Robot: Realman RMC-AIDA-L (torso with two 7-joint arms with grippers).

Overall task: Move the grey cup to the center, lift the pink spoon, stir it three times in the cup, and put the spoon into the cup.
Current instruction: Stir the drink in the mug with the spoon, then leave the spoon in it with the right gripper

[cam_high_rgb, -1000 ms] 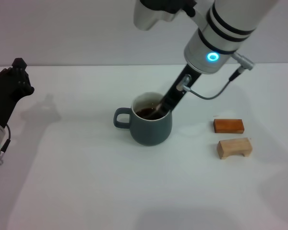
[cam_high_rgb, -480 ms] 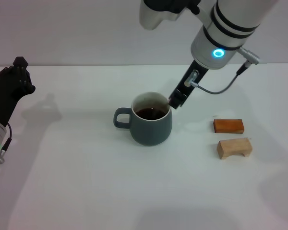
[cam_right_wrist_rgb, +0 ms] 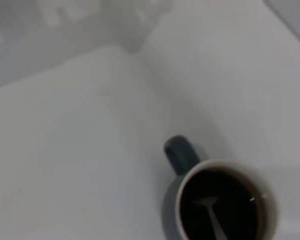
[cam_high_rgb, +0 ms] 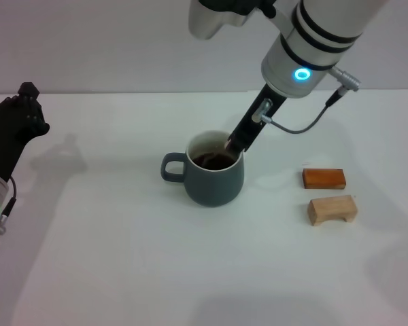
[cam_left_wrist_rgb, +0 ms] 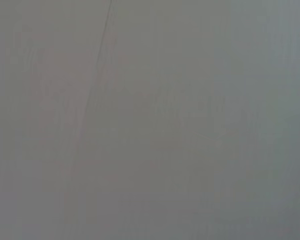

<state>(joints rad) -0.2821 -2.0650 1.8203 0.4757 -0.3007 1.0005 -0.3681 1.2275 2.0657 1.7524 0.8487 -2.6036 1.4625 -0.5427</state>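
Note:
The grey cup (cam_high_rgb: pixel 214 178) stands mid-table with its handle toward my left and dark liquid inside; it also shows in the right wrist view (cam_right_wrist_rgb: pixel 220 210). My right gripper (cam_high_rgb: pixel 240 142) reaches down over the cup's far right rim and is shut on the pink spoon. The spoon's silver bowl and neck (cam_right_wrist_rgb: pixel 211 212) dip into the liquid; a sliver of it (cam_high_rgb: pixel 228 143) shows at the fingers in the head view. Its pink handle is hidden in the fingers. My left gripper (cam_high_rgb: pixel 26 102) is parked at the far left, away from the cup.
A reddish-brown wooden block (cam_high_rgb: pixel 324 178) and a pale arched wooden block (cam_high_rgb: pixel 332 209) lie on the white table to the right of the cup. A grey cable (cam_high_rgb: pixel 300 130) hangs from my right wrist. The left wrist view shows only a blank grey surface.
My right gripper was low in the cup, rose and shifted right of the rim half a second ago, and is now back over the cup with the spoon in the liquid.

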